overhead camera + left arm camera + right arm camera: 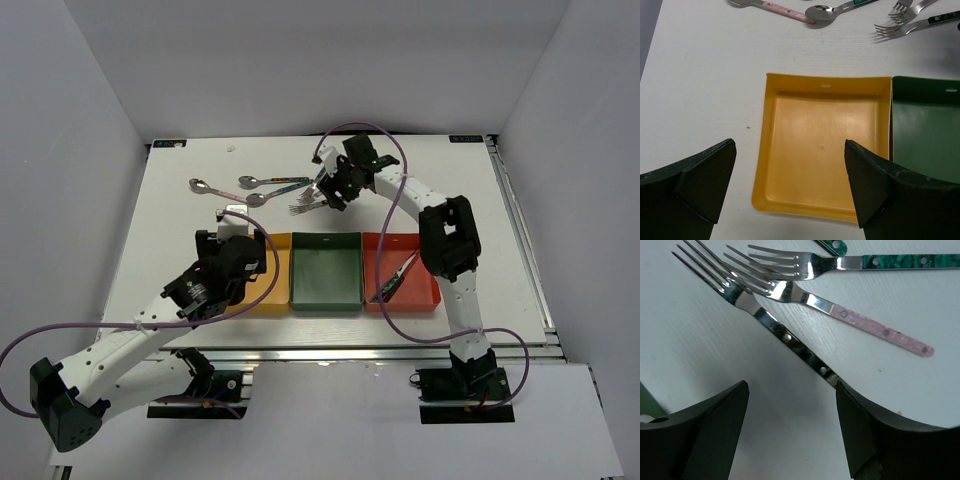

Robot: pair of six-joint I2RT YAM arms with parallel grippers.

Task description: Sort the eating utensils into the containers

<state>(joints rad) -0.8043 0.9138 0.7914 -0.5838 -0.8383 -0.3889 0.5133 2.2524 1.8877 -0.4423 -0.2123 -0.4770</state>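
Top external, bench: white bench (180,250) with a row of three trays near the arm bases and loose cutlery farther back.
Trays: yellow tray (278,280) on the left, green tray (325,268) in the middle, red tray (430,265) on the right. Side by side, walls touching or nearly so. Yellow one partly hidden under the left arm.
Red tray contents: a few slim utensils (398,278) lying diagonally inside, kind too small to tell.
Spoons: three spoons (258,182) flat on the bench behind the yellow tray and apart from it. Pink-handled spoon (785,9) at the top edge of the left wrist view.
Forks: three on the bench behind the green tray, right beside the right arm's tip. Tines bunched and overlapping in the right wrist view. Teal-handled fork (890,261) farthest, pink-handled fork (880,329) in the middle, dark-handled fork (785,337) nearest.
Left end effector (789,155): spread wide, gripping nothing, hovering over the yellow tray. One of its fingers (700,185) over bare bench beside the tray's left wall.
Right end effector (791,384): jaws apart, nothing clamped, low over the fork handles. Dark-handled fork's shaft running into the gap and vanishing behind one finger (875,430). Contact there impossible to tell.
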